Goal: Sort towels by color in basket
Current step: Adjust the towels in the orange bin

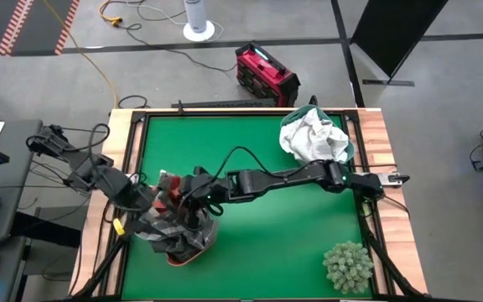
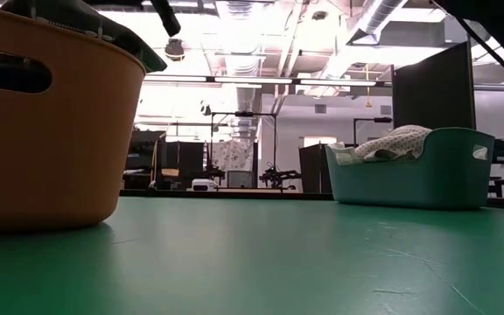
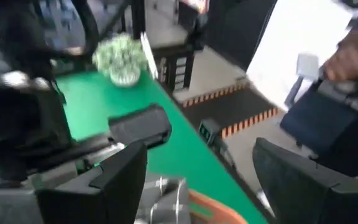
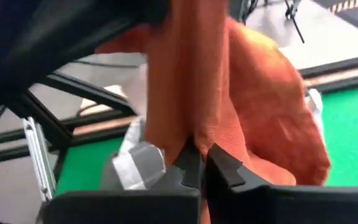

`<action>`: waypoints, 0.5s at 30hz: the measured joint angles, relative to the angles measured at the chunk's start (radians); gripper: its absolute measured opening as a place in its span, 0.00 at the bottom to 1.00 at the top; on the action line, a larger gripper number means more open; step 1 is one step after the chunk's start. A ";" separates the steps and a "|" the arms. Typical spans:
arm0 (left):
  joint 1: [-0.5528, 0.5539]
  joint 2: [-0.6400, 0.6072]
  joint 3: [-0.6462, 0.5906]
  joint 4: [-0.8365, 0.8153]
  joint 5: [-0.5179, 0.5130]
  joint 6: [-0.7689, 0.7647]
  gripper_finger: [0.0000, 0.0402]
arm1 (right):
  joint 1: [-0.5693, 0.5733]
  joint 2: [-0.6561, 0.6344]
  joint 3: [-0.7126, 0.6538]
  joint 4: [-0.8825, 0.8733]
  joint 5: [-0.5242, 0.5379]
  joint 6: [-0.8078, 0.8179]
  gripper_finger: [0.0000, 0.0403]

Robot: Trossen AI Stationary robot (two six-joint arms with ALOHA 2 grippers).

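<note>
A green table (image 1: 258, 176) with wooden edges is seen on a grey workshop floor. At its left-front part an orange basket (image 2: 51, 131) is found, largely covered from above by grey checked towels (image 1: 174, 235) heaped in it — no long axis can be made out. At the far right a teal basket (image 2: 427, 171) holds crumpled white towels (image 1: 313, 138). A spiky plant ball (image 1: 348, 267) lies at the near right corner. The right gripper (image 4: 202, 163) is reached across over the orange basket, its fingers pinched on a rust-orange towel (image 4: 253, 106) that hangs down in a fold. The left gripper (image 3: 191, 168) is held beside the same basket, fingers spread wide, nothing between them.
</note>
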State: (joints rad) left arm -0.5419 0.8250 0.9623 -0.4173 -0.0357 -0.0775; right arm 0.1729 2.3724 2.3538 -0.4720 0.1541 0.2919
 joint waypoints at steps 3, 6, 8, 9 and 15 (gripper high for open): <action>0.000 -0.021 0.000 0.030 -0.013 0.017 0.70 | 0.014 -0.001 0.002 0.015 0.003 0.023 0.06; 0.000 -0.027 0.000 0.043 -0.018 0.035 0.70 | 0.021 -0.001 0.000 0.035 0.005 0.067 0.06; 0.000 -0.032 -0.001 0.091 -0.017 0.038 0.70 | 0.026 0.000 0.000 0.057 0.006 0.085 0.06; 0.000 -0.033 -0.001 0.120 -0.015 0.038 0.70 | 0.029 -0.001 0.001 0.061 0.006 0.097 0.06; 0.000 -0.036 -0.001 0.183 0.035 -0.060 0.70 | 0.032 -0.004 0.000 0.030 0.009 0.116 0.06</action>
State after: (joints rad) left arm -0.5419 0.7891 0.9615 -0.2345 -0.0006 -0.1371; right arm 0.2053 2.3684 2.3543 -0.4420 0.1628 0.4074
